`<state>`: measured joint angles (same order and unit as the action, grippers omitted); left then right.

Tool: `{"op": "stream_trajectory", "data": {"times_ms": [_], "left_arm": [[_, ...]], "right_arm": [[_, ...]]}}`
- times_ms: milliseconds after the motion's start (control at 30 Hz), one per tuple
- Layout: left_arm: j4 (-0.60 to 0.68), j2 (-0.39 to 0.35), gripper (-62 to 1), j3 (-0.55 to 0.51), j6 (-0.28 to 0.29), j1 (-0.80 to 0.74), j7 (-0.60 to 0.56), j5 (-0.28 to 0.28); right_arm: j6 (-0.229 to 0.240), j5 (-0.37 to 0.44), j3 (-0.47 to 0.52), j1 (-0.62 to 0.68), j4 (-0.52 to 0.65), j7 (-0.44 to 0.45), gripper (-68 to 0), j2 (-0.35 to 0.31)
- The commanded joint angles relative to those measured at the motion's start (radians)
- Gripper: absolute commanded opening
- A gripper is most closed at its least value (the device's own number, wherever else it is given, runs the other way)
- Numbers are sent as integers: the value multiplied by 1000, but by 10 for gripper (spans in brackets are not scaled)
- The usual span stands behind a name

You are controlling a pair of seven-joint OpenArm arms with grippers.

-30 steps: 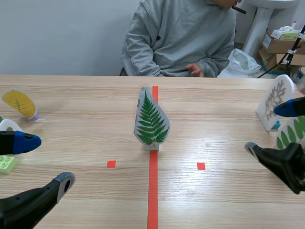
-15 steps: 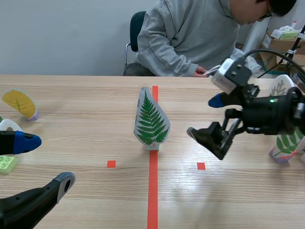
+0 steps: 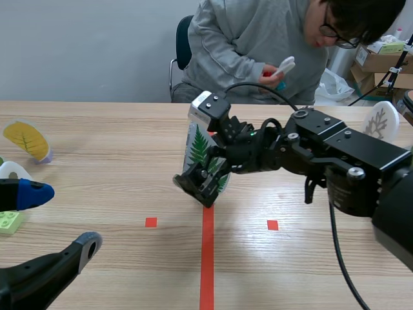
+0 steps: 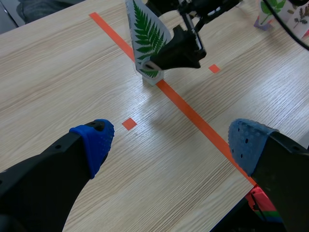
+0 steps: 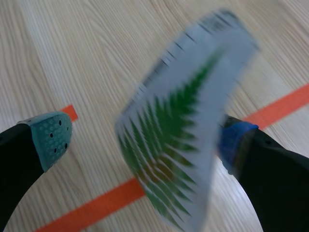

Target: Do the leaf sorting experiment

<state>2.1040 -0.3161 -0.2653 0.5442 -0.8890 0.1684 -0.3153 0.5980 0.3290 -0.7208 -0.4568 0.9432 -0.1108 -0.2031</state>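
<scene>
The fern leaf card [image 3: 199, 147] stands upright on its small base on the orange-red centre line, mid-table. My right gripper [image 3: 203, 150] has come across from the right and is open, one finger on each side of the card. In the right wrist view the fern card [image 5: 178, 145] is blurred between the fingers of the right gripper [image 5: 142, 140], close to the blue pad [image 5: 231, 140], with a gap to the other pad. My left gripper [image 3: 58, 219] is open low at the near left, holding nothing. In the left wrist view, that gripper [image 4: 171, 145] is well short of the fern card [image 4: 145, 34].
A yellow leaf card [image 3: 26, 140] and a white card [image 3: 11, 170] stand at the far left beside a green block [image 3: 10, 221]. A white branching-leaf card [image 3: 381, 121] stands at the right edge. A person [image 3: 258, 45] across the table holds a small white object [image 3: 284, 64].
My right arm swung from the table's right side to the centre, and its open fingers now straddle the fern card. The person leaned forward and raised a hand. My left arm stayed put.
</scene>
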Motion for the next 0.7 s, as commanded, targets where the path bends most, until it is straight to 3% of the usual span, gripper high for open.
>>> {"op": "stream_trajectory", "data": {"times_ms": [0, 267, 467, 667], "left_arm": [[12, 3, -99, -5, -2, -6, -14, -10], [12, 3, -99, -5, -2, -5, -14, -10], [12, 3, -99, -5, -2, -5, -14, -10], [12, 3, -99, -5, -2, -5, -14, -10]], "right_arm": [[-1, 10, 7, -8, 19, 16, -102, -8], [-8, 15, 0, -8, 12, 30, -103, -16], [-8, 18, 0, -8, 12, 42, -282, -43], [-8, 18, 0, -8, 12, 77, -386, -49]]}}
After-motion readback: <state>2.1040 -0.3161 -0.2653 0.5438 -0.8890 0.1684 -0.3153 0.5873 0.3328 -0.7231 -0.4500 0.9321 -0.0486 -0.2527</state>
